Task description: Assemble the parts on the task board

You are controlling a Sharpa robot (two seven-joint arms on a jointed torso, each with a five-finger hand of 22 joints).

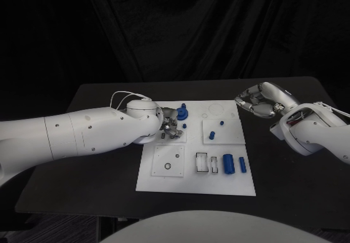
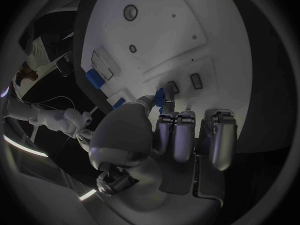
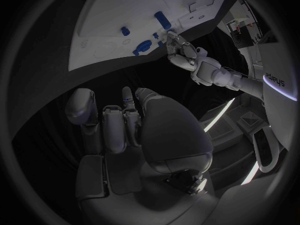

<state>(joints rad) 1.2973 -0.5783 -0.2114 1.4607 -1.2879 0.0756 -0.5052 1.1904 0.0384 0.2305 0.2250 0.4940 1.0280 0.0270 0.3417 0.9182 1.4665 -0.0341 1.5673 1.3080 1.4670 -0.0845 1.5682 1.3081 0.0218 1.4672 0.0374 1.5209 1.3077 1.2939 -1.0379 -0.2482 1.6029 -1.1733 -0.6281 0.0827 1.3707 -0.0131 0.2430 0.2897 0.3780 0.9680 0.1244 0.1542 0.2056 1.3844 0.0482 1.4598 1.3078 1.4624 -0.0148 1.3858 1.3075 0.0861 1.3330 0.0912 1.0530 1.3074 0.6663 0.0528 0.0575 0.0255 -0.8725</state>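
The white task board (image 1: pixel 219 185) lies in the middle of the table. My left hand (image 1: pixel 170 127) hovers over the board's far left plate with its fingers curled. A small blue part (image 2: pixel 160 96) sits pinched between its thumb tip and a fingertip. Just beyond that hand a larger blue knob-like part (image 1: pixel 181 110) stands on the board. A blue peg (image 1: pixel 212 135) and a tiny blue part (image 1: pixel 221 122) stand on the right plate. Two blue cylinders (image 1: pixel 229 163) lie near the board's front right. My right hand (image 1: pixel 257 104) hangs off the far right corner, fingers curled on nothing.
Two narrow white slots (image 1: pixel 201 163) sit left of the cylinders, and a round hole (image 1: pixel 168 166) is in the front left plate. Black table (image 1: pixel 95 167) surrounds the board. The left hand (image 3: pixel 182 51) appears beside the blue knob-like part (image 3: pixel 142 46) in the right wrist view.
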